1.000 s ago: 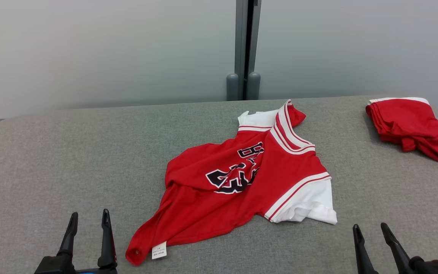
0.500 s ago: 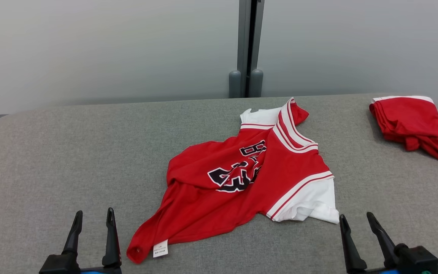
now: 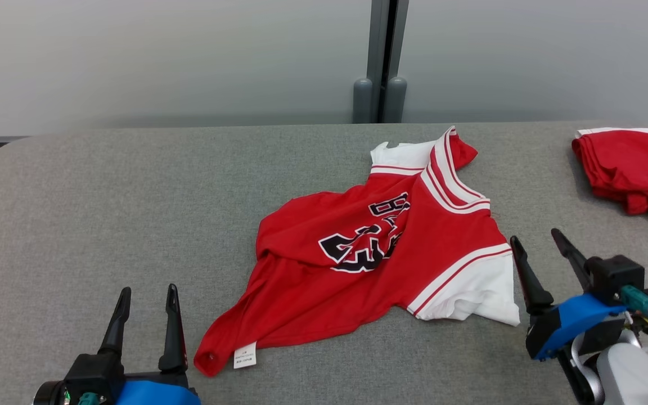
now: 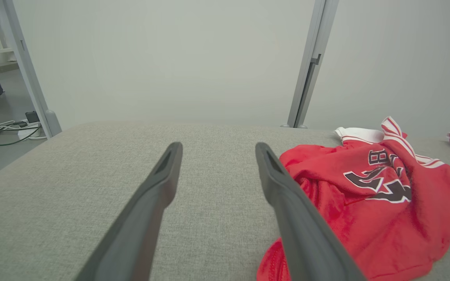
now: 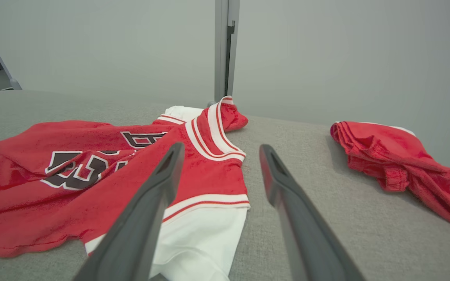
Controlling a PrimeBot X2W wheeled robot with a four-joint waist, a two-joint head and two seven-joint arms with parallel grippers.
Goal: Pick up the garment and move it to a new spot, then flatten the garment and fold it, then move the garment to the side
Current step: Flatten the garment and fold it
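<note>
- My garment point(image 3: 380, 247) lies crumpled in the middle of the table point(image 3: 104, 214). Its long axis runs from the hem corner at near left to the collar at far right.
- My right pincer point(image 3: 534, 235) has its fingers apart and holds nothing. The white sleeve point(image 3: 481, 292) lies just to its left.
- My left pincer point(image 3: 149, 288) is likewise spread and empty. The labelled hem corner point(image 3: 243, 357) lies near it, to its right.
- I judge the right arm nearer to cloth, and each pincer faces its own end for the lift.
- Another red cloth point(image 3: 633, 169) sits well apart at far right.
</note>
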